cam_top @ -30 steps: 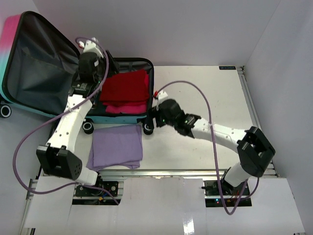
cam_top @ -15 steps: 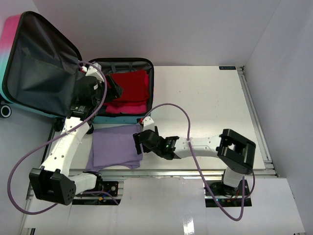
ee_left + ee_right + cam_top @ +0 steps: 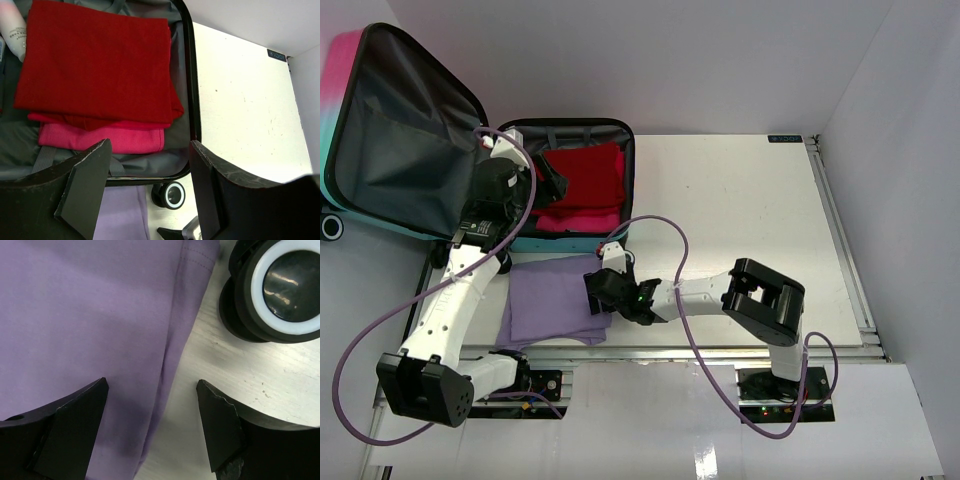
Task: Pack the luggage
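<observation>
The luggage [image 3: 628, 150] lies open at the back left, its dark-lined lid [image 3: 400, 130] propped up. In its base a red folded cloth [image 3: 582, 178] rests on a pink one [image 3: 585, 222]. My left gripper [image 3: 552, 185] hovers open over the base's left side, and its wrist view shows the red cloth [image 3: 95, 65], the pink cloth [image 3: 115, 140] and the rim [image 3: 192, 100] with nothing between the fingers. A purple folded cloth [image 3: 550, 300] lies on the table in front of the luggage. My right gripper [image 3: 595, 290] is open low over the cloth's right edge [image 3: 170, 355], one finger above cloth, the other above table.
A black wheel with a white ring [image 3: 285, 290] sits just beyond the right gripper [image 3: 152, 395]; the same wheel [image 3: 172, 195] shows under the left gripper [image 3: 150, 165]. A white bottle [image 3: 12, 27] lies in the luggage's far left corner. White walls close in the table [image 3: 750, 200].
The right arm swung from beside the luggage's wheel down and left to the purple cloth's right edge. The left gripper drew back toward the near side of the luggage base and opened slightly wider.
</observation>
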